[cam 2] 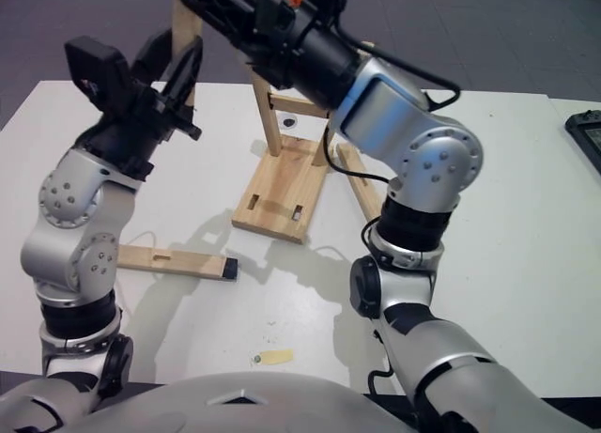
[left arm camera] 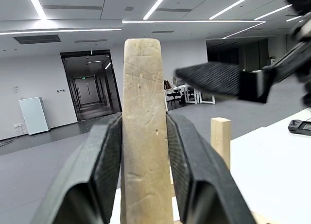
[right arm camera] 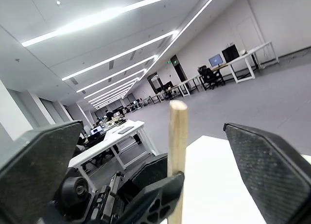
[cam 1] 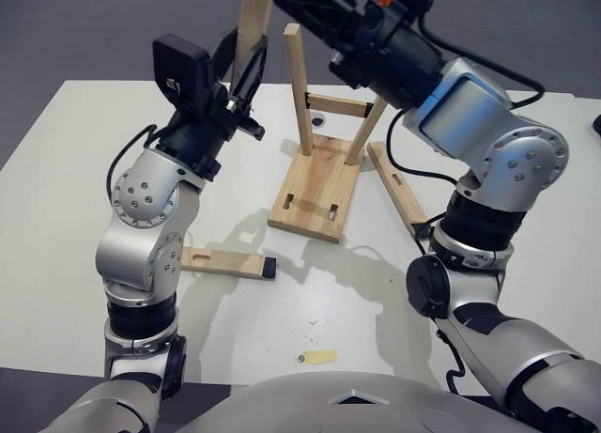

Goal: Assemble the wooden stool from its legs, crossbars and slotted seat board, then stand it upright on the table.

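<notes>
The slotted seat board (cam 1: 315, 184) lies flat on the white table (cam 1: 84, 132). Two legs (cam 1: 299, 85) joined by a crossbar (cam 1: 336, 104) stand in its far slots. My left gripper (left arm camera: 143, 151) is shut on another wooden leg (cam 1: 252, 24), held upright above the table, left of the board. My right gripper (right arm camera: 155, 156) is open wide, high up by that leg's top end (right arm camera: 177, 131), its fingers still short of it. A loose leg (cam 1: 399, 184) lies right of the board. A further wooden piece (cam 1: 225, 262) with a black tip lies near my left arm.
A small yellow tag (cam 1: 319, 356) lies near the table's front edge. A black device (cam 2: 587, 132) sits at the far right edge. Bare tabletop stretches to the left and right of the board.
</notes>
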`<state>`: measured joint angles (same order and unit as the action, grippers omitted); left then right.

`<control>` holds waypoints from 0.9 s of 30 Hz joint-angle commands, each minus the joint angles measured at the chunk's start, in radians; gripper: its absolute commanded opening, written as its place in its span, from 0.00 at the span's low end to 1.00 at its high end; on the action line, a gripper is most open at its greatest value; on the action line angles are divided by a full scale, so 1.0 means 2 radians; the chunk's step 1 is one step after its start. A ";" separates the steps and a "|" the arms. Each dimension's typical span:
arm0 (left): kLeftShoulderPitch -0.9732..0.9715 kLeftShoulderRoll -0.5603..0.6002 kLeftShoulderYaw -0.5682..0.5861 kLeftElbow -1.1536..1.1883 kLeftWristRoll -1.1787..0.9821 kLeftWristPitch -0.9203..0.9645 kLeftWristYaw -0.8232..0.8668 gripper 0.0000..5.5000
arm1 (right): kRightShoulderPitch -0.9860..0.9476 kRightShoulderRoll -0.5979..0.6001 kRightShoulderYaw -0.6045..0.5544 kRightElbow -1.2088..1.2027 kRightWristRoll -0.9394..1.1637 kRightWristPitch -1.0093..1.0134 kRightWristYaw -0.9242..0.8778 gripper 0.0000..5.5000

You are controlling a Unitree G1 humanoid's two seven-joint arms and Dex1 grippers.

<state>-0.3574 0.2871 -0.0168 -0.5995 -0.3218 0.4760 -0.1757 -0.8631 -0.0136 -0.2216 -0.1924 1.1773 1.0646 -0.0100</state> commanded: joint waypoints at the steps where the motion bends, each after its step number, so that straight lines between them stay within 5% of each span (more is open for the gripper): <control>1: -0.010 -0.011 -0.010 -0.003 0.013 -0.007 0.004 0.24 | -0.006 0.001 0.017 0.023 -0.022 -0.017 0.007 0.97; 27: 0.013 -0.031 -0.024 0.025 0.076 -0.042 0.001 0.24 | -0.054 -0.006 -0.008 0.095 -0.012 -0.027 0.008 0.21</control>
<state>-0.3372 0.2213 -0.0680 -0.5573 -0.1823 0.3971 -0.1684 -0.9477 -0.0167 -0.2350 -0.0066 1.1430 0.9948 0.0149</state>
